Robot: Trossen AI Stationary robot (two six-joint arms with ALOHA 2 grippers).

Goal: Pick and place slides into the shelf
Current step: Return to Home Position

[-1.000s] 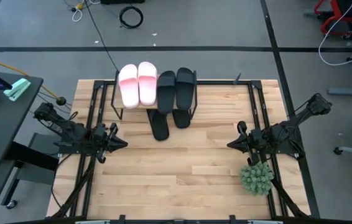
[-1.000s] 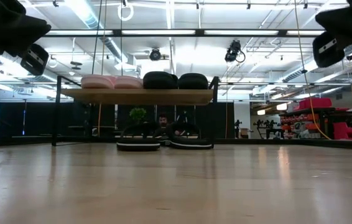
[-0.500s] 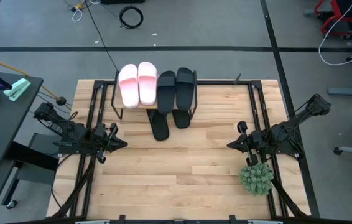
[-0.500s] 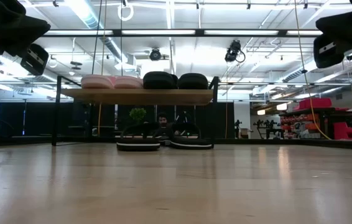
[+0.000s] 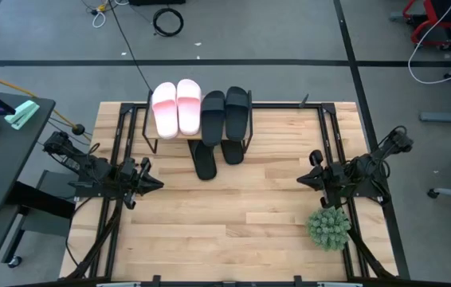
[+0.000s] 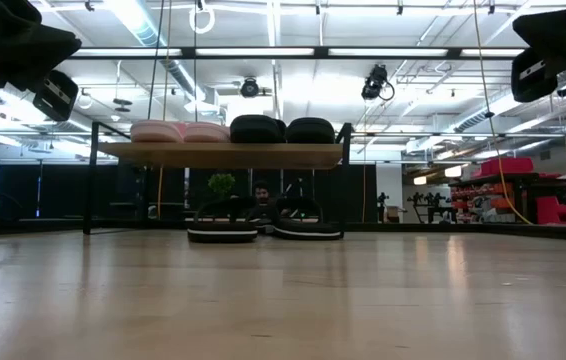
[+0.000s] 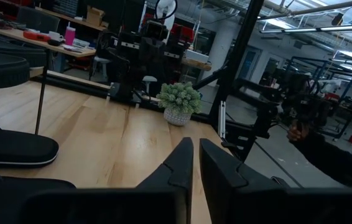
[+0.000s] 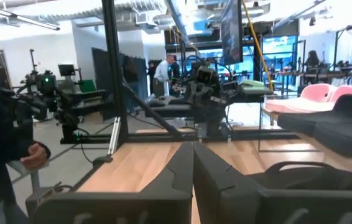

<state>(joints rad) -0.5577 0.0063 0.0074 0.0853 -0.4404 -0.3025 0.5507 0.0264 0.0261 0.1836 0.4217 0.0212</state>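
Tabletop (image 5: 241, 219), slides (image 5: 179, 108) at shelf (image 6: 223, 154), far from left end effector (image 5: 158, 182), right end effector (image 5: 300, 181), both closed, empty

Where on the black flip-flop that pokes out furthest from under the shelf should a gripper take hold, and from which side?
At its exposed end, pinching across the narrow sole. The flip-flop lies flat with its other end tucked under the shelf, so coming down from above on the open-table side looks safest.

Wooden table (image 5: 233, 215) | shelf (image 6: 223, 154) stood at far edge | top board bore pink slides (image 5: 176, 108), black slides (image 5: 225, 112) | flip-flops (image 5: 203, 162) lay on table beneath | plant ball (image 5: 327, 228) near right corner
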